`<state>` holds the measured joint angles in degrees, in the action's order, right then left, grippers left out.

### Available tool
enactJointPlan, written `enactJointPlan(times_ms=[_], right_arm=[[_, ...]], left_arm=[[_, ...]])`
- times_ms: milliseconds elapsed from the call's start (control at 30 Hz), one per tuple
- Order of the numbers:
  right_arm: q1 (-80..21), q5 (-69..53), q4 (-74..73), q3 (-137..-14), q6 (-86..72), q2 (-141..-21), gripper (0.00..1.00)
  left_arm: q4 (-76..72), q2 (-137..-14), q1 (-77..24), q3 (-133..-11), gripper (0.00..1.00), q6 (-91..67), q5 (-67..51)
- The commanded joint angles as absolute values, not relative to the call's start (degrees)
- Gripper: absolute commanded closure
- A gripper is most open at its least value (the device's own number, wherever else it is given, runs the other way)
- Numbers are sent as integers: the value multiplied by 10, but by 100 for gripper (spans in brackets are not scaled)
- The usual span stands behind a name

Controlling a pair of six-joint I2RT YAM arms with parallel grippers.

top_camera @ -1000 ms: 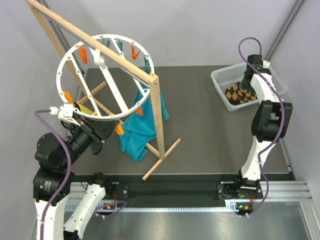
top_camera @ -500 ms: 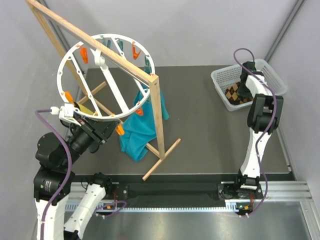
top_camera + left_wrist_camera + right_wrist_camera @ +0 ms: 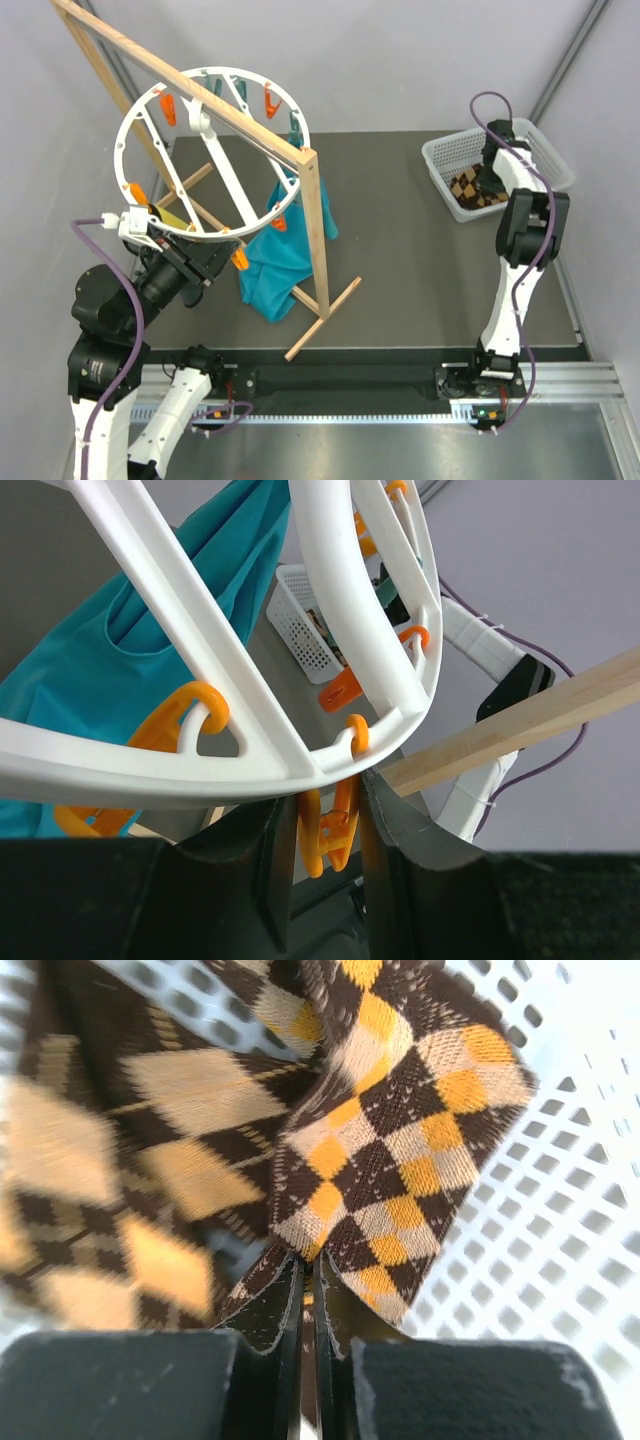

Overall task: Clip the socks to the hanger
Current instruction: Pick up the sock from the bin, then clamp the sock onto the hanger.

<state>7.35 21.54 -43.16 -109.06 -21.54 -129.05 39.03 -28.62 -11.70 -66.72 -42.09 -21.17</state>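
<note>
On my right gripper (image 3: 306,1295), at the bottom centre of its wrist view, I see the jaws pressed fully together with a fold of the socks (image 3: 400,1150) pinched at their tips. The brown, dark-brown and tan diamond fabric fans out above the grip and fills most of that frame; the left part is blurred. Behind it is the white mesh basket (image 3: 570,1210), and the socks lie inside it. In the overhead view that basket sits at the upper right, at the far right of the dark table (image 3: 400,260), with the right arm reaching down into it.

My left gripper (image 3: 325,865), at the bottom centre of its own view, is clamped on an orange clip (image 3: 328,830) that hangs from the rim of the hanger (image 3: 340,610), one jaw on each side of the clip. The white ring and its crossbars sweep across the top of that frame, with a teal cloth (image 3: 120,670) hanging behind them on the left. A bar of the wooden frame (image 3: 520,725) crosses at the right. From overhead, the hanger hangs on that frame at the upper left, well apart from the basket.
</note>
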Motion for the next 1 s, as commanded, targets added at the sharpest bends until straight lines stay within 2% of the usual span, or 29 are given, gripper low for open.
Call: enactJointPlan(times_ms=[0,300,500,733,800,967], right_arm=[[75,178,-405,-1076,-249,-1158,100],[74,76,-350,-939,-298,-951,100],[34,67,-346,-830,-307,-797,100],[-103,91,-401,-699,-342,-534,100],[-140,103,-425,-673,-369,-486,100],[-301,119,-494,-624,-462,-372,100]], left_arm=[[384,-290,-120,-668,100,-421,-222],[380,-282,-119,-679,100,-439,-226],[380,-282,-119,-691,100,-446,-229],[380,-278,-119,-700,100,-448,-225],[379,-276,-120,-698,100,-450,-222],[369,-269,-120,-686,100,-458,-226]])
